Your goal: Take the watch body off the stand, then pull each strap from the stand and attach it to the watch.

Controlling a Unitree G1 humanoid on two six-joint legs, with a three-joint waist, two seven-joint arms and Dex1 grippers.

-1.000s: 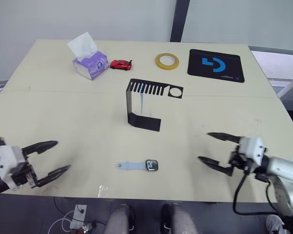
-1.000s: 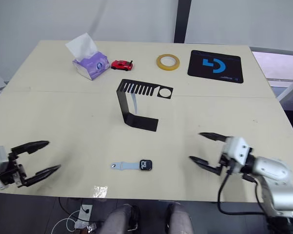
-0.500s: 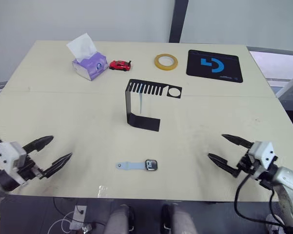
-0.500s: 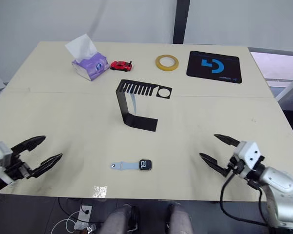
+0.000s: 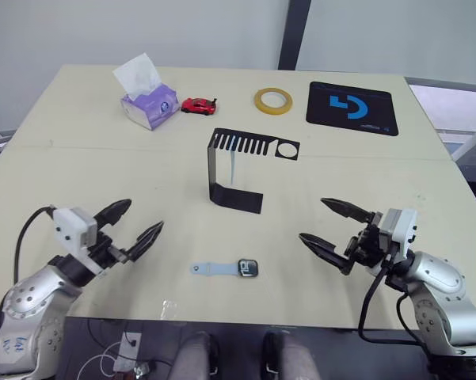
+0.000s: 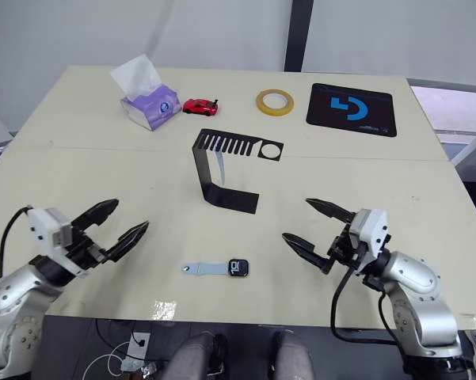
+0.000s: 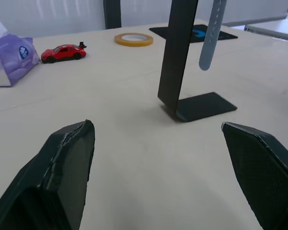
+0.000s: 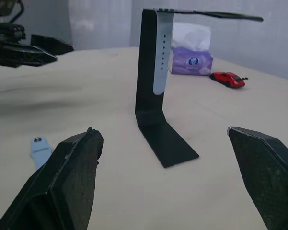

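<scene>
The stand (image 5: pixel 236 170) sits upright near the middle of the table (image 5: pixel 79 174), its flat foot on the tabletop and its slotted top plate reaching out to the robot's right. One strap (image 5: pixel 232 165) hangs down from the slots of that top plate, just beside the stand's upright; the right wrist view shows it pale with a row of small holes, its lower end free above the foot. The watch body (image 5: pixel 247 267) lies flat on the table nearer the robot than the stand, off it, with the other strap (image 5: pixel 211 269) joined to its left side and stretched out flat toward the robot's left.

The left gripper (image 5: pixel 139 226) hovers over the table to the near left of the stand, left of the watch body and apart from it, its two black fingers spread wide with nothing between them. The right gripper (image 5: pixel 330 225) hovers to the near right of the stand, right of the watch body and apart from it, fingers likewise spread and empty.

Beyond the stand, along the far side of the table, are a tissue box (image 5: pixel 147 103), a red toy car (image 5: pixel 197 104), a roll of yellow tape (image 5: pixel 272 100) and a black mouse pad (image 5: pixel 352 107) with a blue logo
</scene>
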